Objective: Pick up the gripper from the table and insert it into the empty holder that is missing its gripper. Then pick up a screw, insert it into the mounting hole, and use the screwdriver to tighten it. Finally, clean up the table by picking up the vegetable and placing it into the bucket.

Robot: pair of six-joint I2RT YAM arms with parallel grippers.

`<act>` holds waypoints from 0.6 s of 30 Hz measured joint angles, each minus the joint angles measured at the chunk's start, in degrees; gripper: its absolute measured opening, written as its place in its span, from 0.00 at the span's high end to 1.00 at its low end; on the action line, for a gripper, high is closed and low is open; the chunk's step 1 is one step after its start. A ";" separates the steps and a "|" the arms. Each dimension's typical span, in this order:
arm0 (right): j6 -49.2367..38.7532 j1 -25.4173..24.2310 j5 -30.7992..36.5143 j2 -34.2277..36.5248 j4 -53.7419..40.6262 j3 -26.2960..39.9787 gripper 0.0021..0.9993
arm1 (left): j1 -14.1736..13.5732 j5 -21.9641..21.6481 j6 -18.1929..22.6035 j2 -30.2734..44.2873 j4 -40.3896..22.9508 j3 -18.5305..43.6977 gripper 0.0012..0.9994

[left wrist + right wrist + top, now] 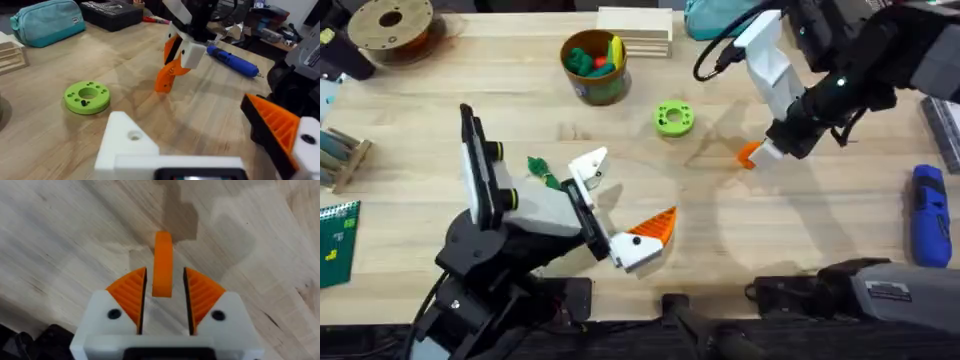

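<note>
My right gripper (765, 152) is open around the orange wedge-shaped gripper (162, 265), which sits upright between its ribbed orange pads. In the left wrist view the gripper (167, 75) rests on the table. My left gripper (625, 195) lies open in the middle of the table. One of its jaws ends in the bare white holder (130, 142); the other carries an orange pad (277, 125). The dark-green vegetable (542, 170) lies beside the left arm. The blue screwdriver (927, 215) rests at the right edge. The bucket (593, 65) stands at the back.
A lime-green ring (673, 118) lies between the bucket and my right gripper. Red, yellow and green toys fill the bucket. A brown spool (390, 25) sits back left, wooden blocks (635, 28) and a teal pouch (47, 20) at the back.
</note>
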 joint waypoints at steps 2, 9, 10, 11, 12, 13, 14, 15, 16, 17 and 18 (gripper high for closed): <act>0.00 0.00 -0.15 0.00 0.04 0.00 0.57 | 0.00 0.00 -0.02 0.01 0.00 0.00 0.01; 0.00 0.00 -0.43 0.00 0.04 0.00 0.69 | 0.00 0.00 0.00 0.01 0.00 0.00 0.01; 0.00 0.00 -0.43 0.00 0.04 0.00 0.74 | 0.00 0.00 0.00 0.01 0.00 0.00 0.01; 0.04 0.00 -0.44 0.00 0.04 0.00 0.80 | 0.00 0.01 0.00 0.01 0.00 0.00 0.01; 0.01 0.00 -0.46 0.00 0.04 0.00 0.87 | 0.00 0.00 0.00 0.00 0.00 0.00 0.01; 0.21 0.00 -0.47 -0.02 0.11 0.00 0.94 | 0.00 0.00 0.00 -0.01 0.00 0.00 0.01; 0.13 0.00 -0.47 -0.02 0.21 0.07 0.98 | 0.00 0.00 -0.01 0.00 0.00 0.00 0.01; 0.28 0.00 -0.47 -0.02 0.32 0.07 0.99 | 0.00 0.00 -0.01 0.01 0.00 0.00 0.01; 0.49 0.00 -0.45 -0.02 0.39 0.07 0.98 | 0.00 0.00 0.00 0.01 0.00 0.00 0.01; 0.87 0.00 -0.49 -0.02 0.56 0.07 0.98 | 0.00 0.02 -0.01 0.01 0.00 0.00 0.01; 1.36 0.00 -0.48 -0.05 0.89 0.07 0.98 | 0.00 0.01 -0.01 -0.01 0.00 0.00 0.01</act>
